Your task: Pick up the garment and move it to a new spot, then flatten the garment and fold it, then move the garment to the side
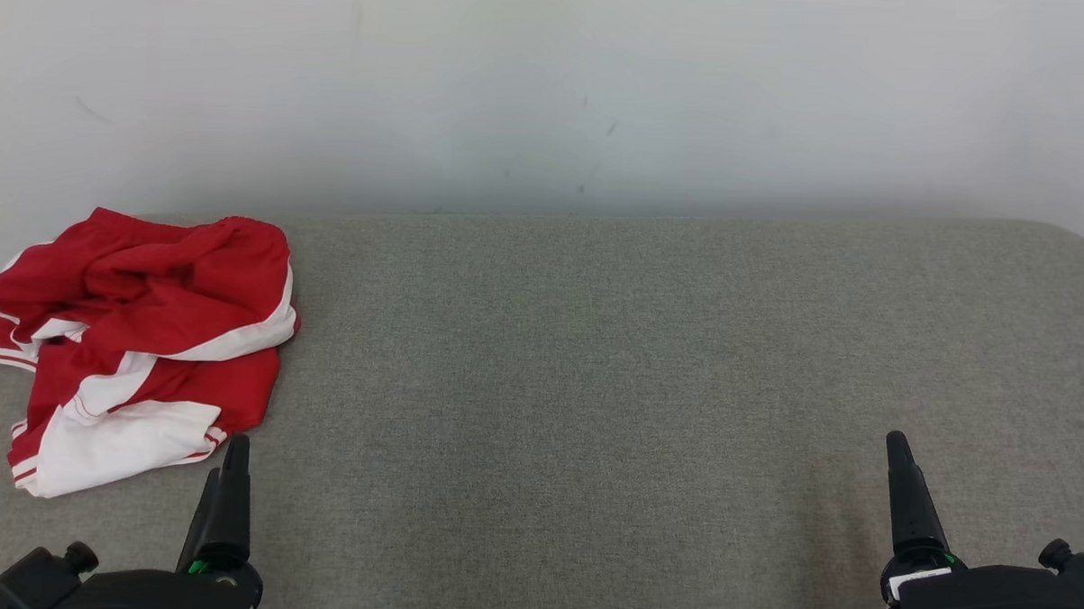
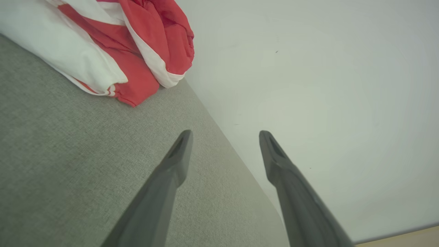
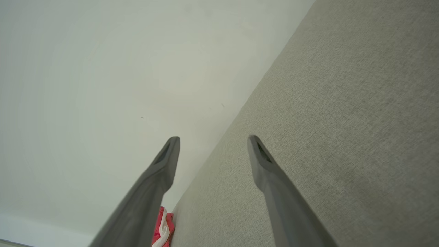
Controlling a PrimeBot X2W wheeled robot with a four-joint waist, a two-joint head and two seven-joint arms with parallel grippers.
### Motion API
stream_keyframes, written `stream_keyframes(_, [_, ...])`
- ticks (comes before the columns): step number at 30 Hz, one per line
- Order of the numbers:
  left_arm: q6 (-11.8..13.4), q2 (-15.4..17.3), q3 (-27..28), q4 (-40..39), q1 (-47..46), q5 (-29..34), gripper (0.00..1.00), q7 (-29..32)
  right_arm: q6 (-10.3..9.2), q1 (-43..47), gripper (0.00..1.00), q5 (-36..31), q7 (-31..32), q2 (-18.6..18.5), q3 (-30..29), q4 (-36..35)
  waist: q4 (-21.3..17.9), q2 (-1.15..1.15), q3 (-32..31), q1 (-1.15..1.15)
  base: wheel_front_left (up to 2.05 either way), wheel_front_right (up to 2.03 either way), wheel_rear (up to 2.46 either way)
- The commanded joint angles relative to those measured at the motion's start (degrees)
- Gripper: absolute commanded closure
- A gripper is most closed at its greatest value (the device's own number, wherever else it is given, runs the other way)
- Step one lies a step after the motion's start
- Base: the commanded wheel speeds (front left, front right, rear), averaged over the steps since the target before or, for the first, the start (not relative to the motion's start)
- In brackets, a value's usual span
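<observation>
Garment: a red and white piece, crumpled in a loose heap. In the head view it lies at 9 o'clock on the grey fabric worktop, close to the pale wall and hard against the worktop's left edge. The left gripper sits at 7 o'clock, its tips just beside the garment's near white hem but not touching it. The right gripper sits at 5 o'clock, well apart from the cloth. Both are seen edge-on here, so we cannot read their spread from this view.

In the left wrist view the left gripper has its fingers parted and holds nothing. The garment lies at 11 o'clock beyond the tips.

In the right wrist view the right gripper also has its fingers parted and empty. A scrap of the garment shows at 6 o'clock.

We judge the pick-up not yet begun. Hazards from here:
- A pinch on the top fold alone may lift one layer and leave the rest trailing.
- A pull toward 9 o'clock may drag the heap over the worktop's edge.
- Fingers driven too low may snag the worktop's fabric cover.
</observation>
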Motion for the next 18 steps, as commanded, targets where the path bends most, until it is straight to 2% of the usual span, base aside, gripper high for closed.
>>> stream_keyframes(1, [0.3, 0.3, -0.3, -1.4, -0.3, 2.6, 0.0, -0.6, -0.03, -0.3, 0.0, -2.7, -0.6, -0.6, 0.4, -1.2, 0.0, 0.0, 0.0, 0.0, 0.0, 0.0, 0.0])
stream_keyframes(18, [2.4, 1.5, -3.2, -2.5, 0.6, 24.1, 0.0, -4.1, -0.05, 0.7, 0.0, -22.2, -4.1, -0.7, 2.9, -1.3, 0.1, 0.0, -0.5, 0.0, 0.0, 0.0, 0.0])
